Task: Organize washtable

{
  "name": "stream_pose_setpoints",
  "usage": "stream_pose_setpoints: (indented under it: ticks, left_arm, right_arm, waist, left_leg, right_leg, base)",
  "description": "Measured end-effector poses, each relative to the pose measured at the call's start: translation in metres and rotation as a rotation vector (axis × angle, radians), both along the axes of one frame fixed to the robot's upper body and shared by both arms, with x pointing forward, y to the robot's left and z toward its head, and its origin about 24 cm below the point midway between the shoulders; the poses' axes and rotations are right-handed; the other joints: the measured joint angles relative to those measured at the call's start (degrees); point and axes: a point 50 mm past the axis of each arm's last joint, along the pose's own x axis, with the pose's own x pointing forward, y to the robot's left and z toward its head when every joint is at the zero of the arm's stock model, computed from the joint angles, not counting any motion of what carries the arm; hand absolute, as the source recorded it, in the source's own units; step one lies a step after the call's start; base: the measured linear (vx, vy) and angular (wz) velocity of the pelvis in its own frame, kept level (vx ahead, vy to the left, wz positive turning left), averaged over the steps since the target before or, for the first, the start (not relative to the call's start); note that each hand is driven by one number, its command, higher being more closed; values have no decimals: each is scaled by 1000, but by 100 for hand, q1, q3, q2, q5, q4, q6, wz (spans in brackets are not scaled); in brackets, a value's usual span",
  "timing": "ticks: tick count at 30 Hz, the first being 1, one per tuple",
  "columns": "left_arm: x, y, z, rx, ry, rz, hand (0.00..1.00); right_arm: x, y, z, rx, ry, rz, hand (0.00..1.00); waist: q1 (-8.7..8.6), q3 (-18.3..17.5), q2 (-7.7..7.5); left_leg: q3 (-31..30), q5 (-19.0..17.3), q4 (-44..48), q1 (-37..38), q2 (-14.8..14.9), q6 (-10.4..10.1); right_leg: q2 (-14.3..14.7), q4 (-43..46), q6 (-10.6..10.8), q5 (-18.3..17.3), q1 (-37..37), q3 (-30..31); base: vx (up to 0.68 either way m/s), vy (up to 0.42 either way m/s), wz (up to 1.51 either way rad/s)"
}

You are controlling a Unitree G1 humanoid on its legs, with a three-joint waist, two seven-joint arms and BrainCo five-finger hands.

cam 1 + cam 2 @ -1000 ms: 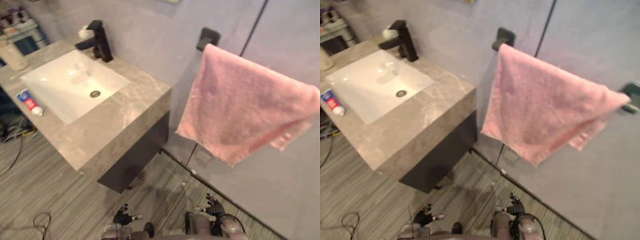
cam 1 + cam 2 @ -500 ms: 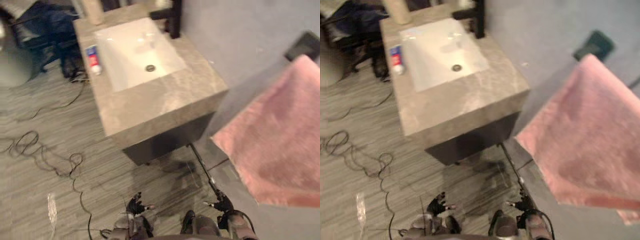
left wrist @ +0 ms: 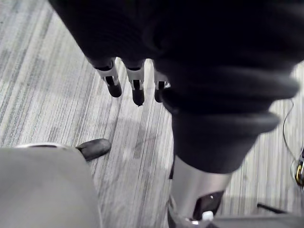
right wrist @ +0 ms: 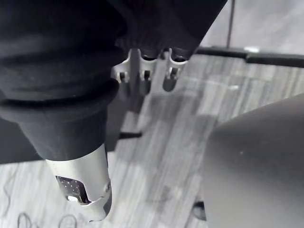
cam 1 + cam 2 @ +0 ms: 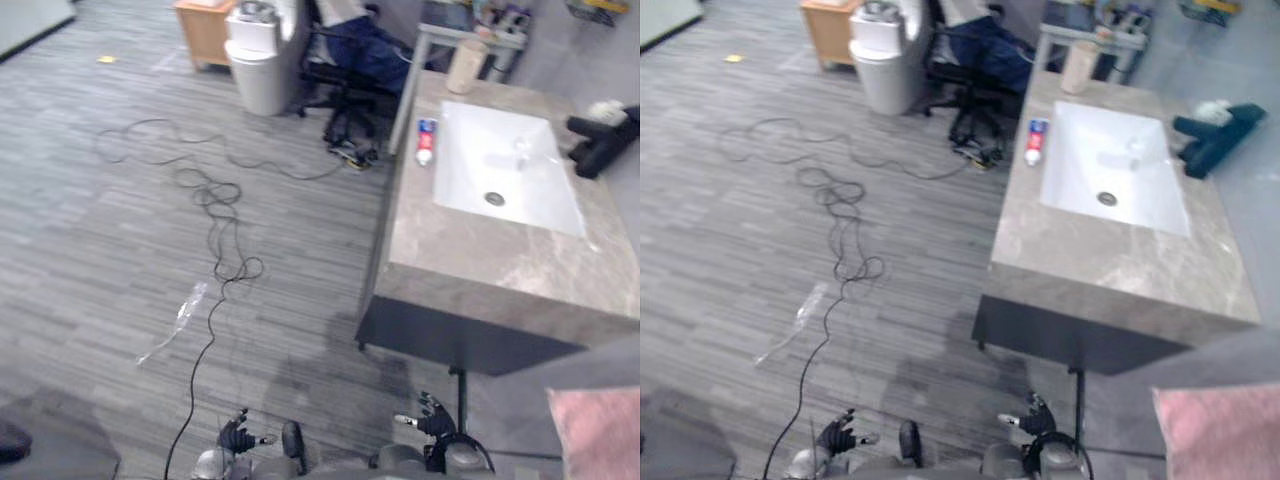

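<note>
Left wrist view: left robot hand slack (right robot hand too); towel out of view.

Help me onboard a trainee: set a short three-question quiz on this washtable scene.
1. True or false: the toothpaste tube lies inside the sink.
2. Which stands on the washtable? A: beige cup; B: kettle; C: plant.
3. Fill in: the left robot hand and right robot hand each hold ____.
Key: 1 false, it lies on the washtable beside the sink; 2 A; 3 nothing, both open.
</note>
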Motion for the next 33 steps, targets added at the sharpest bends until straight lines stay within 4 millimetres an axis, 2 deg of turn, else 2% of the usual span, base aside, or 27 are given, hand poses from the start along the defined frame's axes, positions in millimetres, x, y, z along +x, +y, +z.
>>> stream_pose_setpoints:
  ticks: [4, 6, 9, 10, 11, 12, 13, 14, 15, 16, 17, 20, 21, 22, 23, 24, 26, 27, 28, 29, 30, 31, 32, 33]
  left_arm:
    - [-3, -8, -3, -34, 4, 42, 0]
    - [-5, -10, -4, -46, 8, 69, 0]
    - [-4, -10, -3, -63, -10, 132, 0]
    - [-1, -5, -1, -62, -33, 177, 0]
    - [4, -2, 2, -68, -64, 216, 0]
    - [6, -3, 3, -73, -78, 225, 0]
    - [8, -3, 5, -86, -96, 254, 0]
    - [9, -2, 5, -96, -109, 282, 0]
    - [9, 0, 6, -100, -113, 299, 0]
    - [9, 0, 6, -110, -121, 323, 0]
    - [9, -4, 6, -128, -126, 342, 0]
    - [11, -6, 7, -146, -144, 364, 0]
    - [11, -5, 8, -151, -158, 380, 0]
    - [10, -4, 8, -149, -162, 386, 0]
    - [12, -4, 9, -148, -174, 387, 0]
    - [13, -4, 9, -146, -175, 390, 0]
    - [14, -2, 10, -145, -179, 396, 0]
    - [12, -1, 8, -141, -166, 396, 0]
    - [10, 0, 7, -138, -157, 395, 0]
    - [7, 1, 6, -125, -133, 375, 0]
    - [6, 2, 5, -119, -123, 366, 0]
    - [3, 2, 4, -113, -102, 359, 0]
    - [0, 1, 2, -103, -78, 347, 0]
    - [-1, 1, 1, -101, -69, 347, 0]
  right_arm:
    - [0, -4, 0, 3, -4, -4, 0]
    - [1, -3, 1, 6, -12, -9, 0]
    - [-1, 3, 0, 26, -12, -21, 0]
    - [-2, 6, 0, 35, -11, -21, 0]
    - [-4, 12, 0, 51, -14, -25, 0]
    - [-6, 14, 0, 55, -15, -26, 0]
    - [-5, 14, 1, 55, -26, -25, 0]
    - [-5, 16, 2, 55, -32, -16, 0]
    - [-5, 17, 2, 56, -33, -11, 0]
    - [-5, 16, 2, 53, -37, -11, 0]
    - [-5, 9, 3, 35, -41, -13, 0]
    - [-3, 5, 4, 22, -43, -6, 0]
    - [-4, 5, 3, 19, -37, -2, 0]
    - [-6, 5, 3, 16, -31, 1, 0]
    - [-6, 7, 1, 13, -15, 28, 0]
    - [-6, 8, 1, 11, -14, 37, 0]
    - [-8, 11, -1, 19, -5, 39, 0]
    - [-10, 12, -2, 21, 9, 34, 0]
    - [-9, 12, -3, 22, 11, 37, 0]
    - [-8, 12, -2, 22, 11, 39, 0]
    - [-8, 12, -2, 21, 9, 39, 0]
    - [-7, 11, -2, 21, 8, 38, 0]
    - [-5, 10, -1, 19, 4, 42, 0]
    - [-4, 10, -1, 19, -3, 46, 0]
  waist:
    - [21, 8, 274]
    - [-34, -2, 271]
    - [-53, 5, 111]
    - [52, 53, 3]
    - [166, 109, -95]
    - [230, 121, -85]
    - [233, 158, -26]
    - [244, 180, 4]
    - [257, 188, -28]
    - [294, 193, 1]
    - [319, 199, 126]
    - [367, 223, 201]
    - [403, 221, 183]
    - [423, 195, 180]
    - [484, 120, 88]
    - [489, 121, 67]
    - [524, 108, -28]
    - [530, 74, -93]
    - [533, 59, -114]
    - [529, 46, -131]
    - [523, 83, -72]
    - [509, 76, -93]
    - [464, 78, -73]
    - [424, 76, -66]
  left_leg:
    - [-142, 17, -2, -60, 122, -83]
    - [-106, -1, -1, -61, 181, -64]
    - [167, -19, 92, -42, 273, -82]
    - [272, -206, 463, -124, 301, -142]
    - [391, -608, 1234, -372, 395, -138]
    - [473, -832, 1727, -549, 484, -125]
    - [580, -1161, 2631, -845, 682, -87]
    - [731, -1256, 3364, -1068, 841, -103]
    - [834, -1366, 3687, -1239, 925, -140]
    - [823, -1564, 3884, -1342, 1035, -264]
    - [742, -1593, 3763, -1485, 1089, -270]
    - [201, -1535, 3027, -1881, 957, -297]
    - [57, -1233, 2773, -2028, 961, -521]
    - [150, -980, 2897, -2021, 892, -476]
    - [333, -1242, 3191, -2146, 735, -213]
    - [362, -1341, 3266, -2182, 688, -109]
    - [528, -1512, 3310, -2050, 546, 46]
    - [650, -1637, 3242, -1734, 406, 226]
    - [725, -1700, 3183, -1581, 371, 260]
    - [857, -1872, 2929, -1128, 257, 318]
    - [917, -1970, 2807, -934, 224, 304]
    - [995, -2029, 2615, -633, 175, 361]
    - [1084, -2052, 2334, -223, 151, 424]
    - [1114, -2046, 2200, -30, 159, 426]
  right_leg:
    - [74, -201, -8, -13, 109, -308]
    - [95, -337, 18, -28, 243, -500]
    - [85, -487, -2, -20, 451, -662]
    - [63, -491, -1, -20, 532, -611]
    - [75, -505, -2, -19, 628, -497]
    - [104, -513, -2, -19, 656, -454]
    - [178, -559, -17, -28, 775, -353]
    - [180, -602, -66, -57, 898, -245]
    - [162, -648, -87, -63, 968, -182]
    - [165, -695, -142, -118, 1027, -46]
    - [150, -707, -128, -183, 1049, 117]
    - [-88, -719, 69, -336, 1023, 424]
    - [-240, -736, 215, -445, 1001, 588]
    - [-355, -777, 208, -562, 1028, 734]
    - [-473, -700, 109, -519, 989, 1047]
    - [-489, -620, 64, -443, 940, 1134]
    - [-602, -292, 239, -85, 785, 1409]
    - [-653, 326, 370, 120, 655, 1625]
    - [-653, 666, 395, 222, 545, 1703]
    - [-642, 1717, 529, 694, 157, 1722]
    - [-628, 2168, 538, 743, -27, 1694]
    - [-564, 2754, 478, 507, -286, 1601]
    - [-398, 3124, 349, 113, -570, 1275]
    - [-298, 3160, 252, -43, -695, 1079]
  base:
    - [-27, -90, 40]
    - [5, -67, 43]
    - [78, -44, 31]
    - [170, -38, -21]
    - [175, -31, -42]
    - [151, -19, -49]
    - [122, 17, -48]
    - [113, 38, -44]
    - [90, 88, -54]
    - [82, 142, -62]
    - [89, 179, -63]
    - [169, 307, -55]
    - [249, 386, -56]
    - [457, 508, -66]
    - [392, 338, -40]
    - [476, 384, -28]
    - [376, 315, -13]
    - [380, 285, -21]
    - [448, 310, -45]
    - [284, 181, -47]
    - [325, 208, -56]
    - [305, 179, -48]
    - [304, 161, -40]
    - [397, 152, -32]
